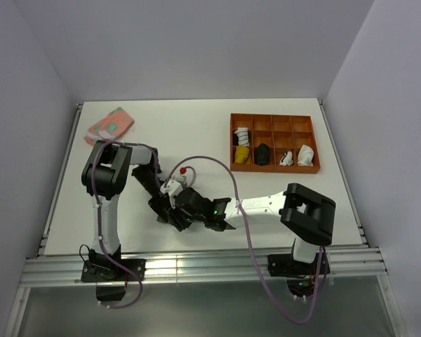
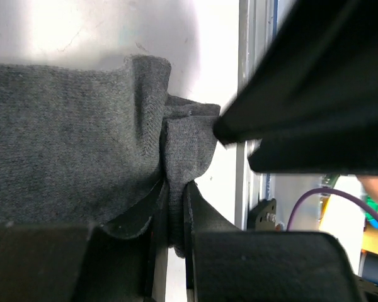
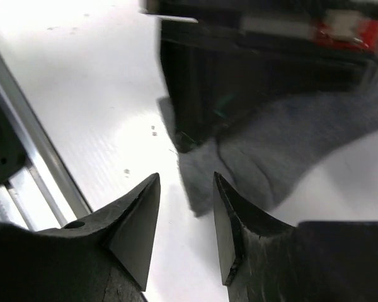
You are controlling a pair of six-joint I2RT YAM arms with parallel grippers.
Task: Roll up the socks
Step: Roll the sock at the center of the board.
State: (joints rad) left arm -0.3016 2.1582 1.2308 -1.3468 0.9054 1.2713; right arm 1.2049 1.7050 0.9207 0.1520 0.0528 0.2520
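bright table glare, blurred wrist views

Orange divided tray (image 1: pixel 274 116) far right, pink patterned cloth (image 1: pixel 109 125) far left

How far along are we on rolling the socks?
Done: rolled bundles already sit in the orange tray. In hand: the left gripper is shut on a fold of the grey sock, which lies mostly spread out; the right gripper is open beside its edge, holding nothing. Left: rolling this sock; a pink patterned cloth also lies at the far left.
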